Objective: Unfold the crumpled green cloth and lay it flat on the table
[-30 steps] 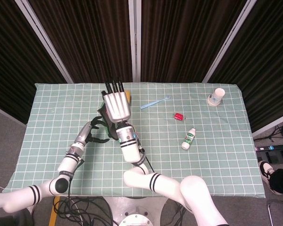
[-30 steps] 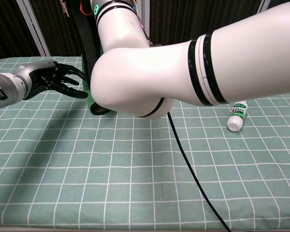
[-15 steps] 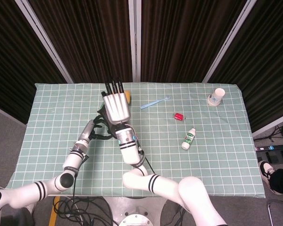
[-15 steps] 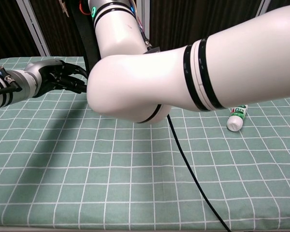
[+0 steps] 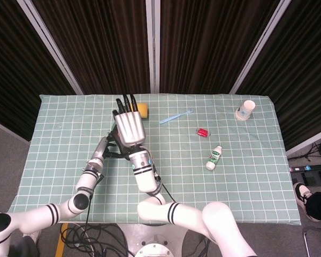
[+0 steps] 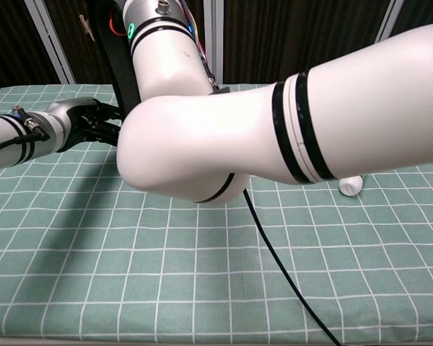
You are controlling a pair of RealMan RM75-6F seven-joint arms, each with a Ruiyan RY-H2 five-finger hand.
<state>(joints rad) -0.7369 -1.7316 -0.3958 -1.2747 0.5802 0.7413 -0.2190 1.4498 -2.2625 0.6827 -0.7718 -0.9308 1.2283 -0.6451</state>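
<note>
Only a dark sliver of the green cloth (image 5: 114,130) shows in the head view, at the left edge of my right hand (image 5: 129,127). That hand holds the cloth up, its fingers stretched out and slightly apart, pointing to the far side. My left hand (image 5: 109,146) reaches in from the left to the cloth's near edge. In the chest view my left hand (image 6: 78,123) has its fingers hidden behind the big white right arm (image 6: 224,137), so I cannot tell whether it grips the cloth. The cloth itself shows only as a dark strip in the chest view.
A yellow object (image 5: 143,110) lies just right of my right hand's fingers. Further right are a blue toothbrush (image 5: 175,116), a small red item (image 5: 203,132), a white bottle (image 5: 214,157) and a paper cup (image 5: 246,109). The checked tablecloth (image 5: 246,182) covers the table.
My left hand has moved right, in under the right arm and up to the cloth. The right hand has shifted slightly left. The green sliver in the chest view is now hidden.
</note>
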